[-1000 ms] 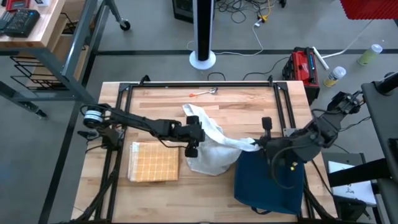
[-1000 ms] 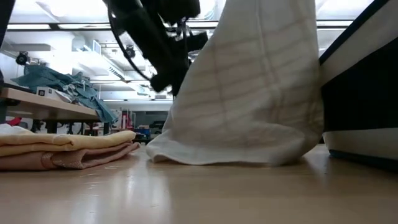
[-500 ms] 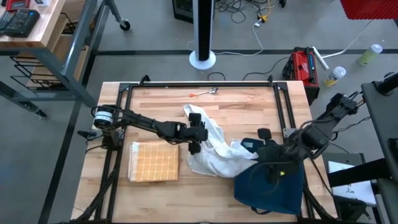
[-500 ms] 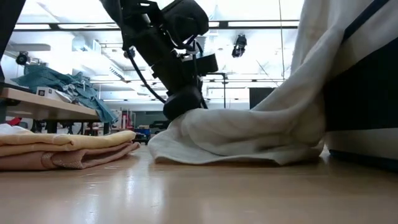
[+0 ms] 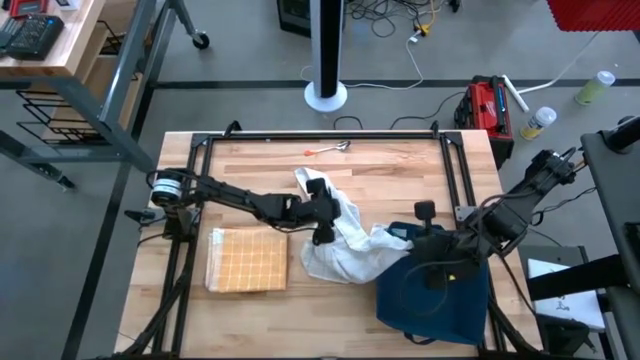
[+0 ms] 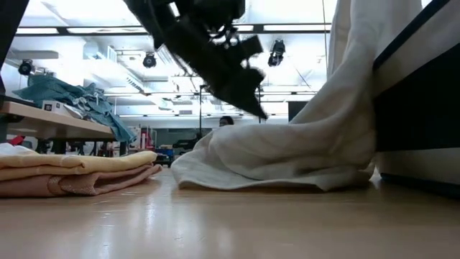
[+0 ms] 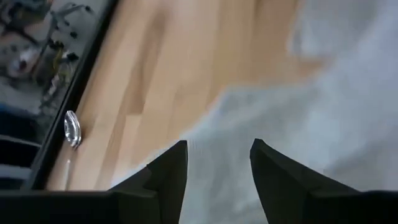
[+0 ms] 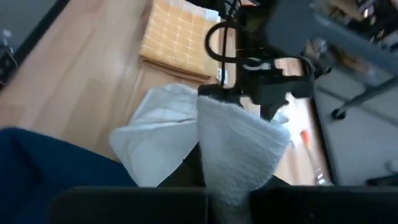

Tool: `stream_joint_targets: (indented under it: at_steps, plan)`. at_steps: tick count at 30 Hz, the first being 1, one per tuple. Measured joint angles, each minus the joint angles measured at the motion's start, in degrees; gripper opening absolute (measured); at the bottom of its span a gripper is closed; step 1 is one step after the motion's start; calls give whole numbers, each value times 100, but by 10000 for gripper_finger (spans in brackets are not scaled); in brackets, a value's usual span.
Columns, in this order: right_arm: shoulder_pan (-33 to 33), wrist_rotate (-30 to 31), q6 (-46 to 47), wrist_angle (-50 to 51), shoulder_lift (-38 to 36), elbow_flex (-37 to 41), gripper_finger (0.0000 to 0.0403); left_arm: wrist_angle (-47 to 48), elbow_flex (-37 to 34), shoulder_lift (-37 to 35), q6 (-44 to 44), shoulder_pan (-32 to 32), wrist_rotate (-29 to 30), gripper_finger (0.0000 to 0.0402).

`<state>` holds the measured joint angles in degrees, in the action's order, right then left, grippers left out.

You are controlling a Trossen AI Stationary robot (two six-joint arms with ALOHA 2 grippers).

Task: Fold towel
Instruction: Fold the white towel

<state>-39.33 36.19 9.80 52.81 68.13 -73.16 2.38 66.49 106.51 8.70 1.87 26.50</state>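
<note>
Wooden counter [image 5: 260,165], lab clutter behind; white towel [image 5: 345,245] crumpled mid-counter.
Left hand [image 5: 322,228] released, fingers [image 7: 168,177] spread over the towel's left part, nothing gripped. Right hand [image 5: 408,237] clenched on the towel's right corner, holding it raised beside the dark blue fabric bin. Towel runs left-right between both hands. Folded yellow cloth [image 5: 247,260] near the left; bare wood toward the far edge for spreading flat.

Left pincer [image 5: 322,221] parted; right pincer [image 5: 412,236] clamped.
</note>
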Motion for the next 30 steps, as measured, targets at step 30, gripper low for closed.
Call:
stream_joint_targets:
  at_steps: [30]
  plan:
    - [150,-749,231,471,-253,-521,0,1524,989,-45,-1166,165,-864,114]
